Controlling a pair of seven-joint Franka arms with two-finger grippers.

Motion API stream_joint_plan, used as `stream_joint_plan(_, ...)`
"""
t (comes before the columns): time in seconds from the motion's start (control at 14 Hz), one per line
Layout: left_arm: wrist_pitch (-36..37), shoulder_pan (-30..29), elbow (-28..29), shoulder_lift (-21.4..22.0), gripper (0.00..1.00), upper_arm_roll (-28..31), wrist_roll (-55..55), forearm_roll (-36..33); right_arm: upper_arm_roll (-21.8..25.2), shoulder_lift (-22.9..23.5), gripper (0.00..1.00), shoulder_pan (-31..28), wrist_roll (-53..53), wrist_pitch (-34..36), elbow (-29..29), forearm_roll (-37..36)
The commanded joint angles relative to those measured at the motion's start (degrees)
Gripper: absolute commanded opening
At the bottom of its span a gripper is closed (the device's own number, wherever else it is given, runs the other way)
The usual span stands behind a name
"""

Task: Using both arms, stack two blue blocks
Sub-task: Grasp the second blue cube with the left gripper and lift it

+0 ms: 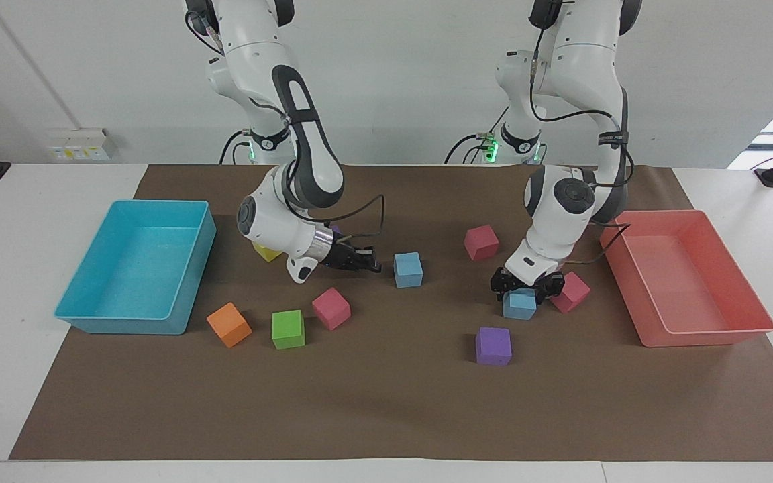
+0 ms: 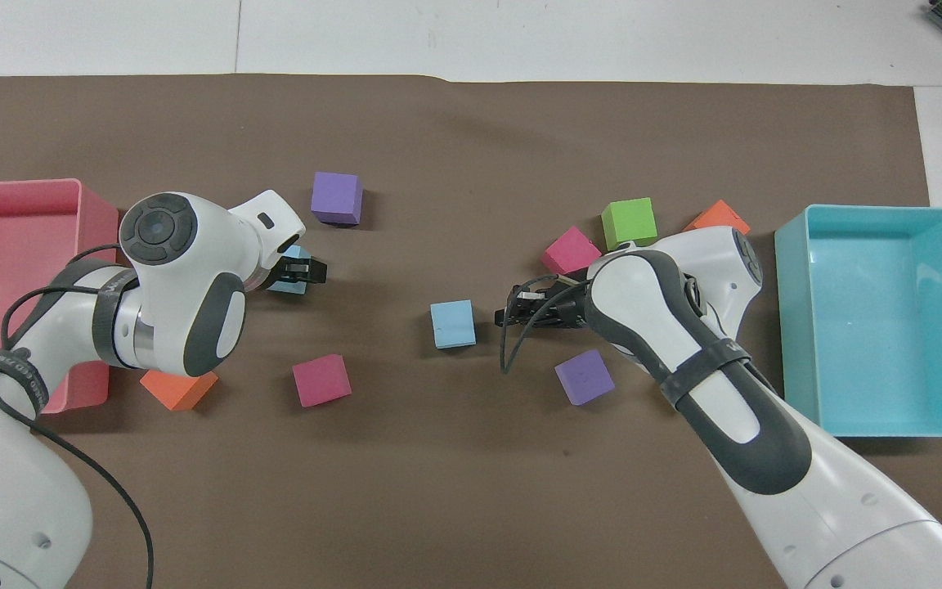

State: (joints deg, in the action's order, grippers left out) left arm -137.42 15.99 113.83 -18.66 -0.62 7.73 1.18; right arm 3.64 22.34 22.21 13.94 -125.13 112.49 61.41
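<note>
Bright, even overhead light — soft short shadows under cubes, sharp focus throughout.

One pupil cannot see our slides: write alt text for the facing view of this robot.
The left gripper is down over one blue block, while the shut right gripper points at the other blue block. A turquoise bin and a pink bin stand at the table's ends.

Two light sky-blue foam cubes sat flat on the brown mat, well apart. One blue block [image 1: 408,270] lay near the middle; the other blue block [image 1: 519,304] lay toward the left arm's end.
</note>
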Motion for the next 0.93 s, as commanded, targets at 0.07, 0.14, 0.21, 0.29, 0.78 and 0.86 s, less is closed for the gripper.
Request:
stream_joint_plan(0.07, -1.4, 1.1, 1.9, 1.3, 1.0, 0.9, 1.9, -0.5, -0.5, 0.1, 0.0, -1.6, 4.5, 1.8, 0.6, 5.6)
stream_joint_plan(0.14, -1.4, 1.1, 1.9, 1.3, 0.88, 0.9, 1.9, -0.5, -0.4, 0.2, 0.0, -1.4, 5.5, 1.9, 0.8, 6.2)
stream_joint_plan(0.21, -1.4, 1.1, 1.8, 1.3, 0.74, 0.9, 1.9, -0.5, -0.4, 0.1, 0.0, -1.5, 5.5, 2.1, 1.0, 6.2)
stream_joint_plan(0.29, -1.4, 1.1, 1.7, 1.3, 0.59, 1.0, 1.9, -0.6, -0.4, 0.2, 0.0, -1.4, 5.5, 2.0, 1.0, 6.2)
stream_joint_plan(0.78, 0.7, 1.2, 1.0, 3.0, 0.26, 1.1, 2.8, -1.0, -0.4, 0.1, 0.0, -1.1, 5.5, 1.6, 1.0, 6.2)
stream_joint_plan(0.86, 2.0, 1.2, 0.9, 4.1, 0.26, 1.1, 3.3, -1.0, -0.4, 0.1, 0.0, -1.2, 5.5, 1.7, 1.0, 6.2)
